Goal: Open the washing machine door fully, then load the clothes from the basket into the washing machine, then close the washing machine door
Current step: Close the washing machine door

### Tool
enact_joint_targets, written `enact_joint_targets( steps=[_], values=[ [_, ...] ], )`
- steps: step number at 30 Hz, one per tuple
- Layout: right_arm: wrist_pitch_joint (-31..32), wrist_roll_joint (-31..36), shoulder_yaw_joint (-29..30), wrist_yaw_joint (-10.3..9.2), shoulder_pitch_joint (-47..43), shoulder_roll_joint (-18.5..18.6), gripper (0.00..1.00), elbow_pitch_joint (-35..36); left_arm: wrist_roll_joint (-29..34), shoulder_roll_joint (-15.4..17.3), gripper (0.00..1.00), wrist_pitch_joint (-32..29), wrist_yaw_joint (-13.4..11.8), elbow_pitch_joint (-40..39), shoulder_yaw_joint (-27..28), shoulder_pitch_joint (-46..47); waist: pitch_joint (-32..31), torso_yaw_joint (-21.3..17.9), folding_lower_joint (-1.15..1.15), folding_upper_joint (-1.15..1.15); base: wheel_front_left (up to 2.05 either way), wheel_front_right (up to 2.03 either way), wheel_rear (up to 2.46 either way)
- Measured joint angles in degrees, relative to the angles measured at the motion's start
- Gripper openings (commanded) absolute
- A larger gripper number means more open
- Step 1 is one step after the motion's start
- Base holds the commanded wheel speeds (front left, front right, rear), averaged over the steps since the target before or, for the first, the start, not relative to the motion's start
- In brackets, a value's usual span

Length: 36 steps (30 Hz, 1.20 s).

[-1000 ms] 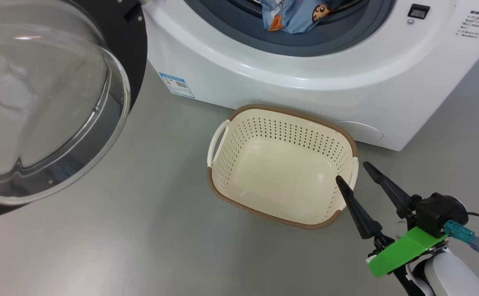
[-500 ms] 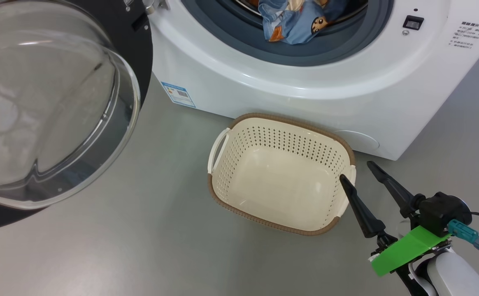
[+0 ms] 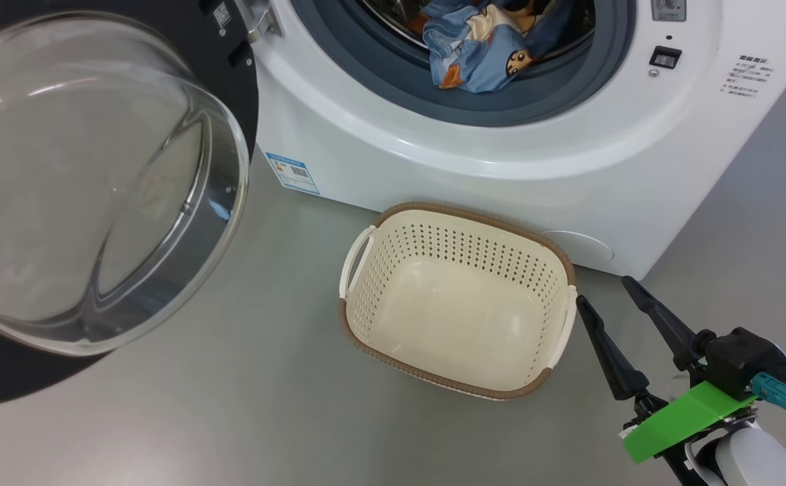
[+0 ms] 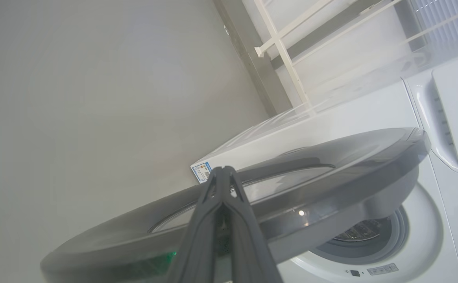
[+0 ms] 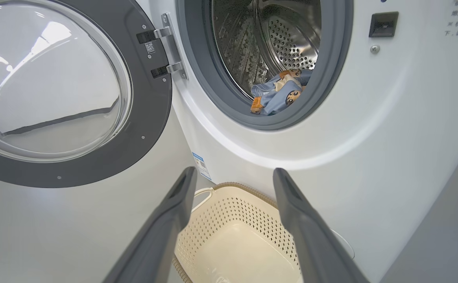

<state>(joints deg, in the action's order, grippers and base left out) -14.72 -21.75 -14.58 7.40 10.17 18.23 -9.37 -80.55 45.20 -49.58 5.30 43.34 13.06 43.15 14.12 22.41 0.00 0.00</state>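
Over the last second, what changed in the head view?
Mostly the camera tilted up: the whole picture slid down. The right gripper drew back off the basket's right rim, still open. Nothing gripped or released. Unchanged: clothes in the drum, washing machine door open, basket empty.

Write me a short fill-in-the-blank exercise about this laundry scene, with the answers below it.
1. The basket on the floor is ____.
2. The clothes lie in the ____ of the washing machine.
3. The washing machine door stands ____.
4. The right gripper, beside the basket, holds ____.
Answers: empty; drum; open; nothing.
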Motion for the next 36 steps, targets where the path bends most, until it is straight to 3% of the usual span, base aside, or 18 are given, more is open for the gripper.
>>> enact_joint_targets(
  steps=[16, 26, 36],
  values=[
    [0.0, 0.1, 2.5, 0.00, -2.5, -0.5, 1.00, 0.4, -4.4, -2.0, 0.00, -10.6, 1.6, -11.1, -2.8, -5.5, -2.9, -0.6, 0.00, 0.00, 0.00, 0.00, 0.00],
    [0.0, 0.5, 4.6, 0.00, -6.2, -1.6, 1.00, 0.6, -9.1, -4.2, 0.00, -17.5, 1.6, -23.1, -4.2, -9.8, -5.5, -1.5, 0.00, 0.00, 0.00, 0.00, 0.00],
    [0.0, 1.0, 5.7, 0.00, -7.0, -2.1, 1.00, 1.0, -10.4, -5.6, 0.00, -20.5, 1.5, -33.2, -6.7, -13.0, -7.1, -4.0, 0.00, 0.00, 0.00, 0.00, 0.00]
  ],
)
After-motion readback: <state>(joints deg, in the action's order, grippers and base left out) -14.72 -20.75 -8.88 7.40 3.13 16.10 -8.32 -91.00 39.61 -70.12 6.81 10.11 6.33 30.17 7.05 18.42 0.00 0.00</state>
